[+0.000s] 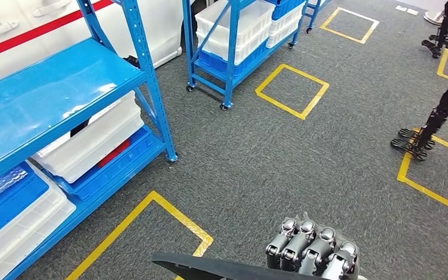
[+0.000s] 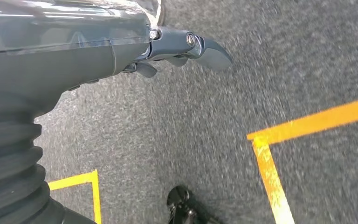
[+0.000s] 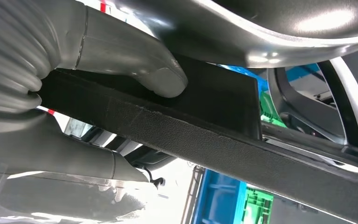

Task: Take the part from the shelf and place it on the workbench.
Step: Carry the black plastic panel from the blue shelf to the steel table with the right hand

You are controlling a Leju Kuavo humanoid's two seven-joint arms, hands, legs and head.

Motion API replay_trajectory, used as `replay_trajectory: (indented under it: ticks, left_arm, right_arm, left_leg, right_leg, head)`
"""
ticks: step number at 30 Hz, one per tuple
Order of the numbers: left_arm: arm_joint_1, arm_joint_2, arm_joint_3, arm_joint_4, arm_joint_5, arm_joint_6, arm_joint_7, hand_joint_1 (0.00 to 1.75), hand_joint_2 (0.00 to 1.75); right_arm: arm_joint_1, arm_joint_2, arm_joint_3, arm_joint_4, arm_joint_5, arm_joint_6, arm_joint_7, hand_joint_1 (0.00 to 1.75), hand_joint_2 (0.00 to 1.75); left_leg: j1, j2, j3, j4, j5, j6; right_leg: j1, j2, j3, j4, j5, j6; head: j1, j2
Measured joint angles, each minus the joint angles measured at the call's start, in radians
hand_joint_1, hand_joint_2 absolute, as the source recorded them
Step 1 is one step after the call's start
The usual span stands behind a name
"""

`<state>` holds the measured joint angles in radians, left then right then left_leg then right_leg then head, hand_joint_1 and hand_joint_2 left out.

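Right hand (image 1: 314,252) sits at bottom of head view, fingers curled down over a flat black part (image 1: 221,268) whose thin edge runs leftward and tapers to a point. Right wrist view confirms the hold: thumb (image 3: 161,77) presses on one face of the dark textured slab (image 3: 223,140), rest of hand wraps the other side, so hand is clamped on the part.

Left hand (image 2: 186,49) hangs over grey carpet (image 2: 205,140) w/ yellow floor tape (image 2: 317,119) nearby; fingers look loosely apart, nothing in them.

Blue shelf (image 1: 52,87) stands to the robot's left, w/ white bins (image 1: 93,140) on lower levels. A second blue rack (image 1: 233,35) w/ white bins sits further back. Dark legs of another robot (image 1: 431,125) stand on far right.

Progress, judged: pick looks done, since part is off the shelf and in hand, above open floor. Left to do: carry to the tabletop and set part down. No tabletop to be seen, so prob. a turn or walk is needed first. Approx. halfway.
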<state>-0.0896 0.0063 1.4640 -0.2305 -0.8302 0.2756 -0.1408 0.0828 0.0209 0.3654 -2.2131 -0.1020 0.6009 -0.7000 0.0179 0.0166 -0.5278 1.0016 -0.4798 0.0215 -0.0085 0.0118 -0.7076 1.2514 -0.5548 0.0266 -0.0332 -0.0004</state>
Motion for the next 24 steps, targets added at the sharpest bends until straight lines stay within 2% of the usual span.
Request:
replay_trajectory:
  ticks: [1, 2, 3, 4, 5, 6, 7, 8, 10, 11, 12, 14, 15, 16, 17, 18, 19, 21, 23, 24]
  left_arm:
    - [0.0, -0.003, 0.007, 0.0, 0.006, 0.014, 0.002, 0.0, 1.75]
    - [-0.001, -0.006, 0.014, 0.0, 0.01, 0.028, 0.003, 0.0, 1.75]
    - [-0.003, -0.01, 0.021, 0.0, 0.015, 0.042, 0.005, 0.0, 1.75]
    - [-0.005, -0.015, 0.026, 0.0, 0.019, 0.055, 0.006, 0.0, 1.75]
    - [-0.006, -0.02, 0.031, 0.001, 0.021, 0.068, 0.008, 0.0, 1.75]
    - [-0.007, -0.026, 0.036, 0.001, 0.024, 0.08, 0.01, 0.0, 1.75]
    - [-0.007, -0.03, 0.039, 0.001, 0.025, 0.091, 0.012, 0.0, 1.75]
    - [-0.008, -0.034, 0.042, 0.002, 0.026, 0.101, 0.014, 0.0, 1.75]
    - [-0.012, -0.042, 0.049, 0.002, 0.029, 0.12, 0.015, 0.0, 1.75]
    - [-0.014, -0.046, 0.052, 0.002, 0.031, 0.128, 0.015, 0.0, 1.75]
    - [-0.016, -0.049, 0.054, 0.003, 0.032, 0.135, 0.014, 0.0, 1.75]
    - [-0.015, -0.053, 0.057, 0.003, 0.032, 0.144, 0.008, 0.0, 1.75]
    - [-0.014, -0.054, 0.057, 0.003, 0.031, 0.144, 0.002, 0.0, 1.75]
    - [-0.012, -0.054, 0.057, 0.003, 0.031, 0.136, -0.007, 0.0, 1.75]
    - [-0.011, -0.054, 0.057, 0.003, 0.031, 0.123, -0.017, 0.0, 1.75]
    - [-0.01, -0.054, 0.057, 0.003, 0.03, 0.106, -0.027, 0.0, 1.75]
    - [-0.009, -0.053, 0.057, 0.003, 0.029, 0.082, -0.037, 0.0, 1.75]
    - [-0.008, -0.049, 0.057, 0.002, 0.026, 0.03, -0.055, 0.0, 1.75]
    - [-0.005, -0.044, 0.054, 0.002, 0.017, -0.031, -0.07, 0.0, 1.75]
    - [-0.004, -0.041, 0.051, 0.002, 0.009, -0.061, -0.077, 0.0, 1.75]
  right_arm:
    - [0.0, 0.007, -0.005, 0.007, -0.005, 0.015, 0.0, 1.75, 1.75]
    - [0.0, 0.015, -0.01, 0.014, -0.01, 0.028, 0.0, 1.75, 1.75]
    - [0.0, 0.021, -0.015, 0.02, -0.014, 0.041, 0.0, 1.75, 1.75]
    - [0.0, 0.028, -0.02, 0.026, -0.018, 0.053, 0.0, 1.75, 1.75]
    - [0.0, 0.036, -0.025, 0.033, -0.022, 0.063, 0.0, 1.75, 1.75]
    - [0.0, 0.043, -0.03, 0.038, -0.025, 0.073, 0.0, 1.75, 1.75]
    - [0.0, 0.051, -0.034, 0.044, -0.028, 0.083, 0.0, 1.75, 1.75]
    - [0.001, 0.058, -0.038, 0.05, -0.029, 0.092, 0.0, 1.75, 1.75]
    - [0.004, 0.073, -0.045, 0.06, -0.031, 0.106, 0.0, 1.75, 1.75]
    - [0.004, 0.08, -0.047, 0.065, -0.031, 0.109, -0.001, 1.75, 1.75]
    - [0.002, 0.088, -0.048, 0.072, -0.03, 0.11, -0.001, 1.75, 1.75]
    - [-0.009, 0.101, -0.045, 0.092, -0.023, 0.093, -0.001, 1.75, 1.75]
    - [-0.018, 0.104, -0.039, 0.104, -0.017, 0.074, 0.0, 1.75, 1.75]
    - [-0.026, 0.105, -0.028, 0.115, -0.01, 0.046, 0.001, 1.75, 1.75]
    - [-0.035, 0.105, -0.017, 0.125, -0.004, 0.018, 0.002, 1.75, 1.75]
    - [-0.045, 0.103, -0.003, 0.133, 0.0, -0.012, 0.003, 1.75, 1.75]
    - [-0.055, 0.101, 0.012, 0.14, 0.003, -0.039, 0.003, 1.75, 1.75]
    - [-0.077, 0.09, 0.04, 0.151, 0.008, -0.079, 0.003, 1.75, 1.75]
    - [-0.099, 0.076, 0.061, 0.16, 0.02, -0.111, 0.004, 1.75, 1.75]
    - [-0.108, 0.067, 0.067, 0.164, 0.027, -0.126, 0.004, 1.75, 1.75]
  left_leg:
    - [-0.001, 0.012, 0.0, 0.0, -0.001, 0.0]
    - [-0.003, 0.023, 0.0, 0.0, -0.001, 0.001]
    - [-0.004, 0.034, 0.001, 0.0, -0.003, 0.0]
    - [-0.005, 0.042, 0.004, 0.0, -0.004, -0.001]
    - [-0.007, 0.05, 0.007, 0.001, -0.007, -0.004]
    - [-0.01, 0.058, 0.009, 0.001, -0.01, -0.007]
    - [-0.012, 0.066, 0.011, 0.001, -0.012, -0.012]
    - [-0.014, 0.076, 0.013, 0.001, -0.015, -0.016]
    - [-0.014, 0.09, 0.016, 0.001, -0.019, -0.025]
    - [-0.012, 0.081, 0.016, 0.008, -0.026, -0.03]
    - [-0.011, 0.06, 0.007, 0.034, -0.045, -0.035]
    - [-0.007, 0.008, -0.042, 0.143, -0.106, -0.041]
    - [-0.006, -0.004, -0.077, 0.214, -0.137, -0.044]
    - [-0.005, -0.009, -0.105, 0.265, -0.151, -0.046]
    - [-0.005, -0.01, -0.118, 0.285, -0.147, -0.048]
    - [-0.003, -0.011, -0.113, 0.265, -0.122, -0.049]
    - [0.0, -0.015, -0.09, 0.208, -0.084, -0.051]
    - [0.006, -0.048, -0.032, 0.073, -0.021, -0.053]
    - [0.008, -0.07, -0.011, 0.018, -0.004, -0.046]
    - [0.004, -0.067, -0.012, 0.019, -0.004, -0.039]
  right_leg:
    - [-0.001, -0.003, -0.022, 0.043, -0.01, 0.002]
    - [-0.002, -0.005, -0.024, 0.048, -0.001, 0.001]
    - [-0.002, -0.01, -0.005, 0.011, 0.025, -0.001]
    - [-0.001, -0.023, 0.031, -0.054, 0.059, -0.006]
    - [0.005, -0.048, 0.07, -0.127, 0.084, -0.014]
    - [0.011, -0.069, 0.099, -0.185, 0.1, -0.022]
    - [0.016, -0.084, 0.116, -0.22, 0.106, -0.029]
    - [0.021, -0.089, 0.12, -0.233, 0.104, -0.035]
    - [0.019, -0.065, 0.118, -0.24, 0.109, -0.044]
    - [0.016, -0.054, 0.12, -0.246, 0.113, -0.049]
    - [0.012, -0.044, 0.123, -0.252, 0.117, -0.056]
    - [0.008, -0.023, 0.126, -0.257, 0.121, -0.064]
    - [0.008, -0.011, 0.125, -0.257, 0.122, -0.066]
    - [0.008, 0.003, 0.125, -0.256, 0.122, -0.066]
    - [0.007, 0.015, 0.125, -0.255, 0.122, -0.066]
    - [0.006, 0.027, 0.125, -0.253, 0.122, -0.064]
    - [0.005, 0.038, 0.126, -0.25, 0.121, -0.061]
    - [0.004, 0.059, 0.122, -0.238, 0.117, -0.052]
    - [0.005, 0.075, 0.113, -0.228, 0.117, -0.04]
    - [0.006, 0.081, 0.109, -0.228, 0.119, -0.034]
  head:
    - [0.0, 0.0]
    - [0.0, 0.0]
    - [0.0, 0.0]
    - [0.0, 0.0]
    - [0.0, 0.0]
    - [0.0, 0.0]
    - [0.0, 0.0]
    - [0.0, 0.0]
    - [0.0, 0.0]
    - [0.0, 0.0]
    - [0.0, 0.0]
    - [0.0, 0.0]
    - [0.0, 0.0]
    - [0.0, 0.0]
    - [0.0, 0.0]
    - [0.0, 0.0]
    - [0.0, 0.0]
    - [0.0, 0.0]
    - [0.0, 0.0]
    - [0.0, 0.0]
